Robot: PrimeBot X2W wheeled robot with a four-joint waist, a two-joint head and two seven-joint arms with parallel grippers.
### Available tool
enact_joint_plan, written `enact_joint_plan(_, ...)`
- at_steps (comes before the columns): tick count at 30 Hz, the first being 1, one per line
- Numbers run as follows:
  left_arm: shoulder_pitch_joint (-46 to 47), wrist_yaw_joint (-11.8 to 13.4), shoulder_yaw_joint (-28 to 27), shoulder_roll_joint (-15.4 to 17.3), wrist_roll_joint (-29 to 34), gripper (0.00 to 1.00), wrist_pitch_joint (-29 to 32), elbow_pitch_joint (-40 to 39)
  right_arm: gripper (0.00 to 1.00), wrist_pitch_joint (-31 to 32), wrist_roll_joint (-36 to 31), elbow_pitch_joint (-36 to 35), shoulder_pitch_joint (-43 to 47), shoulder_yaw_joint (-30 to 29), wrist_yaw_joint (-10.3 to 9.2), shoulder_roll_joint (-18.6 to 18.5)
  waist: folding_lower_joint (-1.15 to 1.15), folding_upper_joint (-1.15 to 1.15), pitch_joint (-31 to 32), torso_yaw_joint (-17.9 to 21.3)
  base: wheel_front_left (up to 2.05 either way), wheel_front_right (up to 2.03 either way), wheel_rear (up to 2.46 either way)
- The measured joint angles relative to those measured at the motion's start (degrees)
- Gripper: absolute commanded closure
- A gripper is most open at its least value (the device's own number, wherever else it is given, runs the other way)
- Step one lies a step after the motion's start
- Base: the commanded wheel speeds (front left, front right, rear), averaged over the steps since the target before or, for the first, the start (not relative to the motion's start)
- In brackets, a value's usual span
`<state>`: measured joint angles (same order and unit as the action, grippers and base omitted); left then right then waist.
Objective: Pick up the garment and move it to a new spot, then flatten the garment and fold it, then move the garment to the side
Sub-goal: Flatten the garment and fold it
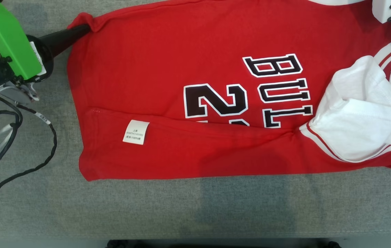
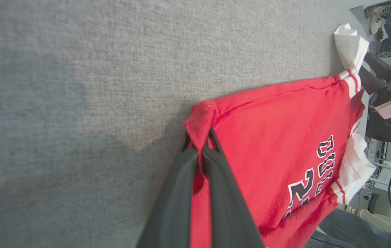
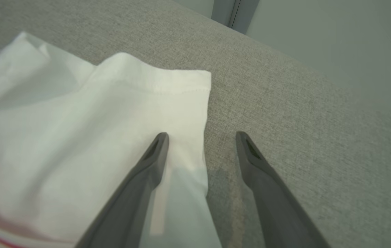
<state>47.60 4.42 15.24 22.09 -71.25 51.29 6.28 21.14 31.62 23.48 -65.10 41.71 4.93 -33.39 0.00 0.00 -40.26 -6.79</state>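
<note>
Red fabric's bunched in your left claw, which is pinching the far-left corner of the jersey. It lies spread across the grey worktop, closer to the far edge. Over on the right, your right claw is spread open, one finger above the white sleeve, the other above the worktop.

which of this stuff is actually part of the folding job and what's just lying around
Part of the job:
red garment, its corner clamped in the left pincer
right pincer, open at the edge of the white sleeve

Just there:
grey table cover
black cable
a person's shoe
</note>
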Motion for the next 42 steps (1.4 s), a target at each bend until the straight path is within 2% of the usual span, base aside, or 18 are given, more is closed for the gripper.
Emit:
enact_joint_plan(2,0.01,-0.23,0.22,-0.38,0.0,1.0,0.0,-0.13,0.04,0.09,0.0,0.47,-0.19,0.01,0.1,-0.12,0.0,0.0,0.13,-0.38,0.0,0.0,0.0)
enact_joint_plan(3,0.04,-0.23,0.11,-0.35,0.0,1.0,0.0,-0.36,0.13,0.16,0.0,0.66,-0.4,0.01,0.1,-0.12,0.0,0.0,0.11,-0.56,0.0,0.0,0.0)
enact_joint_plan(5,0.29,-0.29,0.01,-0.35,0.0,1.0,-0.01,-0.54,0.52,0.31,0.0,1.12,-0.95,0.02,0.1,0.08,0.0,0.0,-0.08,-0.83,0.0,0.0,0.0)
enact_joint_plan(7,0.49,-0.4,0.07,-0.55,0.02,1.0,-0.49,-0.22,0.57,0.21,-0.18,1.85,-1.35,0.16,0.1,0.52,0.0,0.0,-0.2,-1.13,0.0,0.0,0.0)
enact_joint_plan(10,0.53,-0.8,0.05,-0.6,0.1,1.0,-0.76,0.08,0.71,0.07,-0.18,2.61,-1.38,0.27,0.1,1.41,0.0,0.0,-0.22,-1.35,0.0,0.0,0.0)
enact_joint_plan(11,0.54,-0.94,0.07,-0.7,0.1,1.0,-0.98,0.14,0.92,0.04,-0.18,2.9,-1.42,0.27,0.11,1.48,0.0,0.0,-0.21,-1.41,0.0,0.0,0.0)
enact_joint_plan(12,0.54,-0.96,0.09,-0.8,0.1,1.0,-0.99,0.2,1.0,-0.05,-0.16,3.16,-1.49,0.27,0.11,1.57,0.0,0.0,-0.21,-1.46,0.0,0.0,0.0)
enact_joint_plan(24,0.63,-1.97,-0.81,-0.57,0.88,1.0,-2.67,0.7,1.0,-2.97,-0.05,4.87,-2.6,-0.08,0.57,3.04,0.0,0.0,-0.3,-1.25,0.0,0.0,0.0)
enact_joint_plan(30,0.63,-2.68,-2.21,0.96,1.59,1.0,-4.54,1.45,1.0,-7.77,0.37,3.56,-2.92,-0.29,1.09,4.86,0.0,0.0,0.38,-0.03,0.0,0.0,0.0)
enact_joint_plan(37,-0.24,-3.44,-2.85,1.35,1.62,1.0,-6.1,2.82,1.0,-14.51,1.41,1.59,-1.86,-1.7,1.59,4.47,0.0,0.0,2.57,1.59,0.0,0.0,0.0)
enact_joint_plan(42,-3.2,-4.48,-3.66,1.34,1.6,1.0,-7.57,4.17,1.0,-19.51,2.96,-0.37,2.39,-2.89,1.59,3.76,0.0,0.0,4.63,2.64,0.0,0.0,0.0)
